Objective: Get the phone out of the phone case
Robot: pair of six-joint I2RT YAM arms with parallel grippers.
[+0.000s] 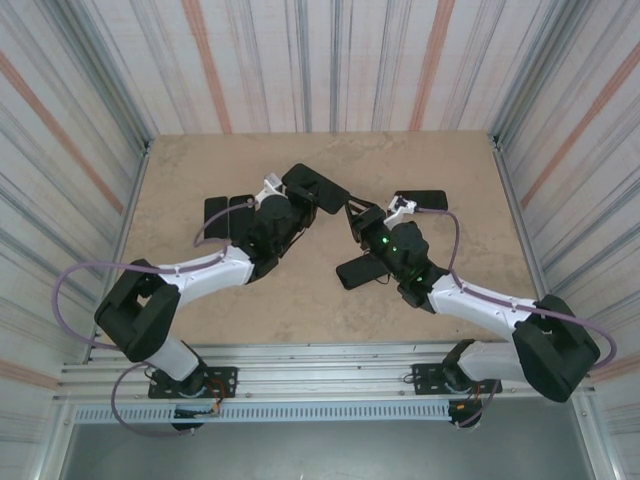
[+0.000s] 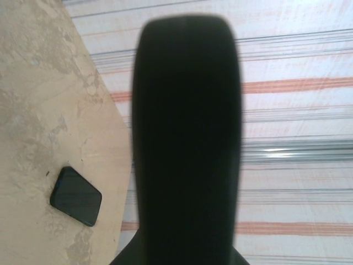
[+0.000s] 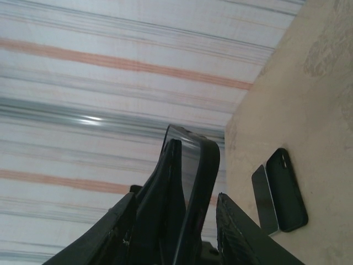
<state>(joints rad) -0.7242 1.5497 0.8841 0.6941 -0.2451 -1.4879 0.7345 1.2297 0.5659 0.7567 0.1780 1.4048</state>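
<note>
Nearest, a spare black handset point(image 1: 362, 270) lies on the table point(image 1: 300, 300) by the right arm. Mid-table, the left pincer point(image 1: 296, 188) is clamped tight on the phone case point(image 1: 322, 188), which is raised with the phone point(image 3: 172, 171) inside. The right pincer point(image 3: 175, 199) is partly open around the case's other end, one finger point(image 3: 237, 232) clear of it. Further back, two dark slabs point(image 1: 225, 215) lie on the left and another point(image 1: 425, 200) on the right.

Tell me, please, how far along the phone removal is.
Done: a phone and case lie side by side on the table. In hand: the left end effector is shut on a cased phone; the open right end effector straddles it, one case edge seemingly lifted. Left: pulling that phone fully free.
</note>
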